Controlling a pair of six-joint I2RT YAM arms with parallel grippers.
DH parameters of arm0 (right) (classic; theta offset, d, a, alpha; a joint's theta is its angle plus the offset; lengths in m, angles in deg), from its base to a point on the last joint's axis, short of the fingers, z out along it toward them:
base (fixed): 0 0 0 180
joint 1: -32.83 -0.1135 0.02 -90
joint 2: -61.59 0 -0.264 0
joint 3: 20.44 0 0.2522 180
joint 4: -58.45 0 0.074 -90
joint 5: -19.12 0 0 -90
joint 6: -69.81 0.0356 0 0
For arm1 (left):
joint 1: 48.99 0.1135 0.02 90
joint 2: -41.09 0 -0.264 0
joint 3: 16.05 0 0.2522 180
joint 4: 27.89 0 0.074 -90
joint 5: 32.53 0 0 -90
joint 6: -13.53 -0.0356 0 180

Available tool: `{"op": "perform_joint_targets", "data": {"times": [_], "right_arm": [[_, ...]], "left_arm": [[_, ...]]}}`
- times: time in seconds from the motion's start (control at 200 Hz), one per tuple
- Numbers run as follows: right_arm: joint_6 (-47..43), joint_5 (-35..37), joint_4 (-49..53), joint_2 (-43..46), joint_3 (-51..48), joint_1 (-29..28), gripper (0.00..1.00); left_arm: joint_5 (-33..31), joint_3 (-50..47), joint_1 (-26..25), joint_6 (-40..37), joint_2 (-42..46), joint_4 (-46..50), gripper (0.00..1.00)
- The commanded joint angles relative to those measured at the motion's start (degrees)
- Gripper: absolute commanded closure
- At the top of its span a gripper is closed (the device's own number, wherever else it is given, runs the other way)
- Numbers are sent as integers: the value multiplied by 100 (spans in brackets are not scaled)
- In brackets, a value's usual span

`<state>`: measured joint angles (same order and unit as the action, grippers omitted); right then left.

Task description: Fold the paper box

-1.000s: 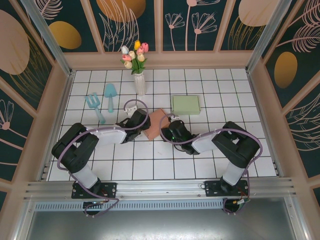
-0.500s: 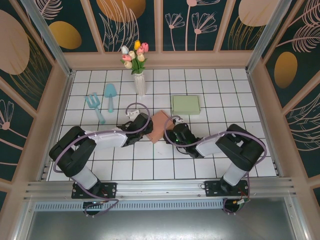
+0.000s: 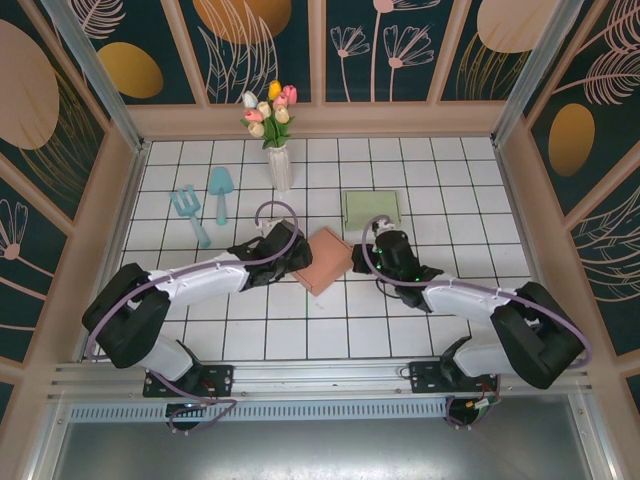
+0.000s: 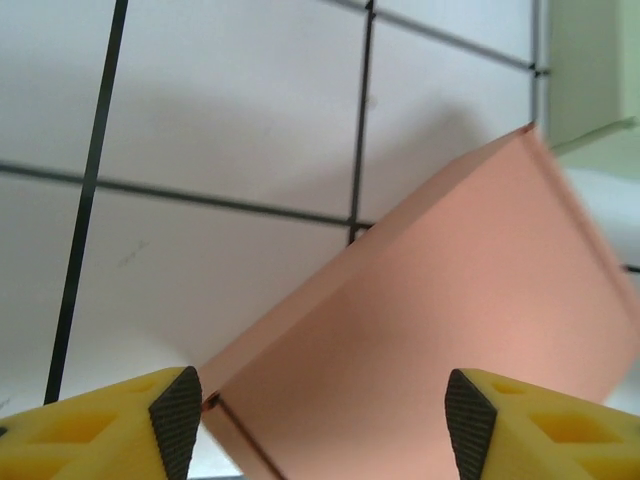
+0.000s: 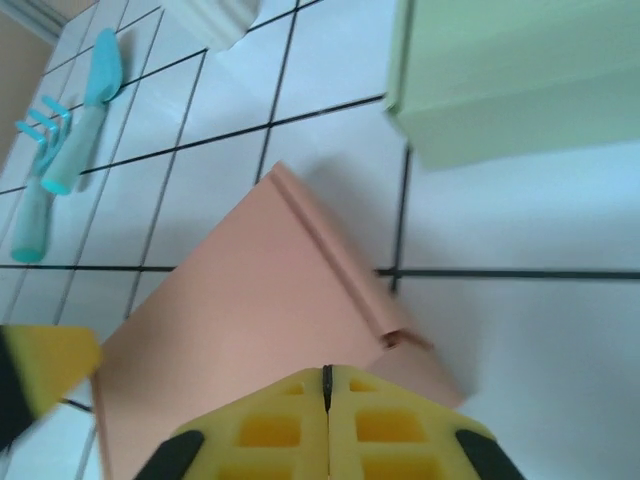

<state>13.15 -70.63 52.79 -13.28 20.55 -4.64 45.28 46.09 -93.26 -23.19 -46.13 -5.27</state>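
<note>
Pink paper box (image 3: 326, 262) lies flat on the table (image 3: 470, 180): open left pincer (image 4: 315, 415) straddles its left corner, likely to fold; right pincer (image 5: 327, 385), closed and empty, hovers at its right.

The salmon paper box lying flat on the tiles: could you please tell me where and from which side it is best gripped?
Probably take the paper box by its left edge, coming from the left with the left end effector, whose open fingers frame that corner in its wrist view. The box lies flat and thin, so only an edge offers a bite.
</note>
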Motion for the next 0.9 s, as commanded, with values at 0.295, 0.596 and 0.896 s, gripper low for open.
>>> {"op": "perform_joint_targets", "data": {"times": [0.295, 0.596, 0.896], "right_arm": [[8, -1279, -159, -525, -69, 837, 100], [58, -1545, -557, -1218, -17, 862, 100], [120, -1743, -937, -1801, 146, 864, 100]], "left_arm": [[742, 1397, 565, -1714, -1389, -340, 26], [1251, 1635, 562, -2223, -2145, -1057, 28], [1863, 1444, 560, -2173, -2382, -1490, 33]]}}
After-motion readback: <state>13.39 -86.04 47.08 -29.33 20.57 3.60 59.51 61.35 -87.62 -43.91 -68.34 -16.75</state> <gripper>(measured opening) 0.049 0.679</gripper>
